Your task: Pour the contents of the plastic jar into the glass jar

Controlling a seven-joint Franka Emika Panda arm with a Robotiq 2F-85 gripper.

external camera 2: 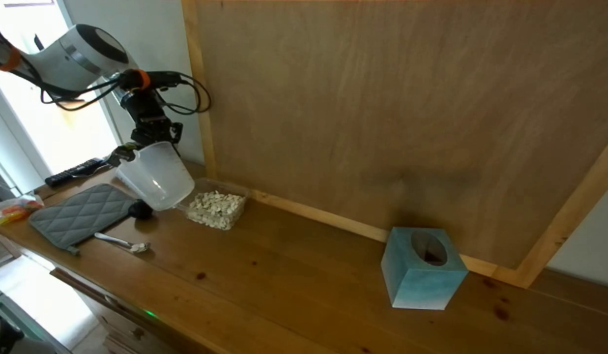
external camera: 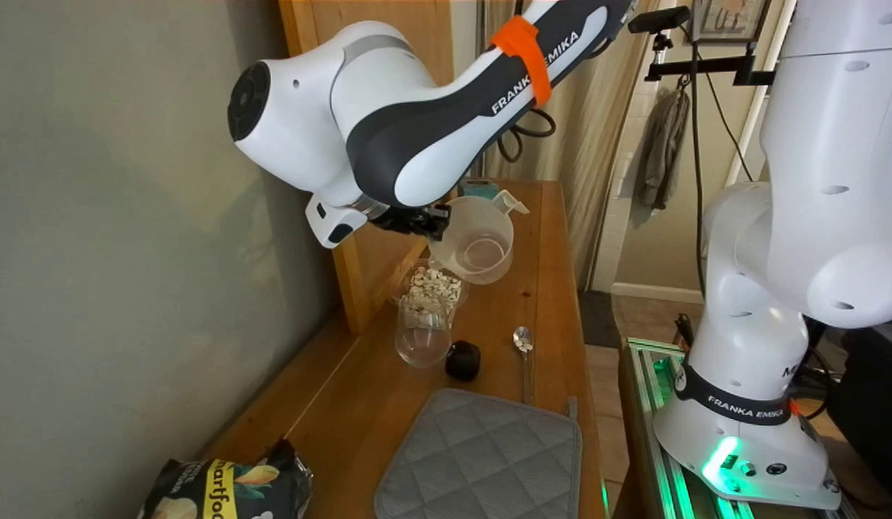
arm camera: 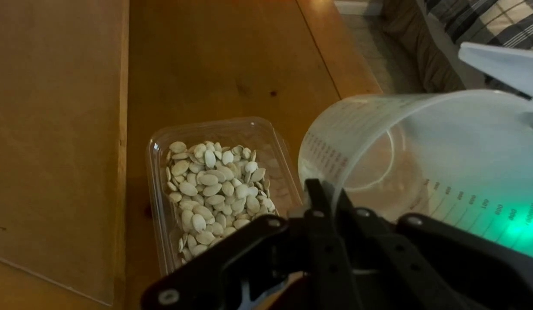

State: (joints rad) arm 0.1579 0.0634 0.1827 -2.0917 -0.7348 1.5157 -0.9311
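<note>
Wooden worktop (external camera 2: pixel 294 275), twd wall-side edge: clear tray (arm camera: pixel 214 130) w/ seeds (arm camera: pixel 219 198), glass jar (external camera: pixel 422 340) nr it; gripper (arm camera: pixel 330 199) clamped on tilted plastic jar's (external camera 2: pixel 159 177) rim.

Arm (external camera: pixel 388 101): white, black side panel (external camera: pixel 427 126) lettered FRANKA EMIKA in white, orange strap (external camera: pixel 528 61) around it, round black end cap (external camera: pixel 248 101). Base (external camera: pixel 770 450): white, black lettered band (external camera: pixel 730 407), green light (external camera: pixel 720 460). Black cables (external camera 2: pixel 210 101) looped by the wrist (external camera 2: pixel 144 105). Hand (arm camera: pixel 331 198): black linkages (arm camera: pixel 223 260), silver screw heads (arm camera: pixel 168 296).

Tilted plastic jar (external camera 2: pixel 159 177) in hand (external camera 2: pixel 169 142)
</note>
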